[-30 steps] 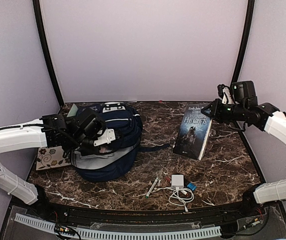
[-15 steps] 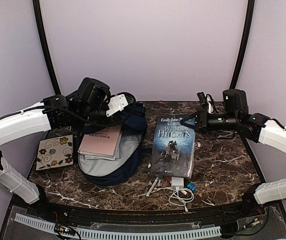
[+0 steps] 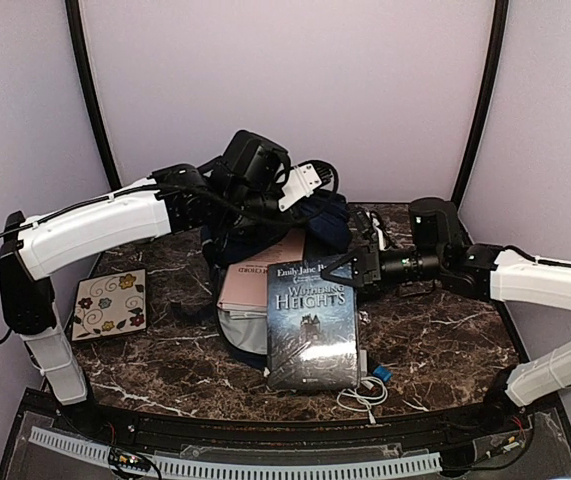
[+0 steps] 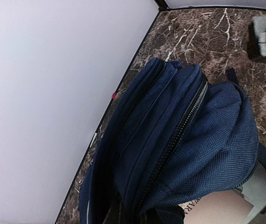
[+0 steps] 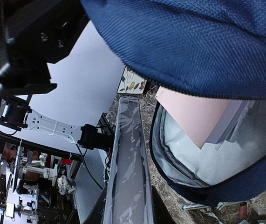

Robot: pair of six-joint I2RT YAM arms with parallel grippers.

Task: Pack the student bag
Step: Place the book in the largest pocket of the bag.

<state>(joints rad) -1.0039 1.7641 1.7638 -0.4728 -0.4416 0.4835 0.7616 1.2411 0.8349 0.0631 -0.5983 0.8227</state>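
The student bag point(image 3: 317, 222) is navy, and its mouth gapes toward the front, showing grey lining point(image 3: 237, 330). My left gripper point(image 3: 303, 192) is shut on the bag's top fabric point(image 4: 184, 140) and holds it raised near the back wall. Its fingers are buried in the cloth in the left wrist view. A pink book point(image 3: 265, 265) lies inside the opening. My right gripper point(image 3: 351, 268) is shut on the upper edge of a dark "Wuthering Heights" book point(image 3: 311, 325) that overlaps the bag's mouth. In the right wrist view this plastic-wrapped book point(image 5: 128, 154) runs edge-on between my fingers point(image 5: 99, 206), beside the lining point(image 5: 202, 154).
A floral-patterned tile point(image 3: 111, 303) lies at the table's left. A white charger with coiled cable point(image 3: 365, 392) and a small blue item point(image 3: 382, 374) sit by the front edge, just right of the book. A pen point(image 5: 195, 205) lies near the bag's bottom.
My left gripper has lifted the bag's top up and to the right, dragging the bag toward the centre. My right gripper has carried the dark book left, over the bag's mouth.
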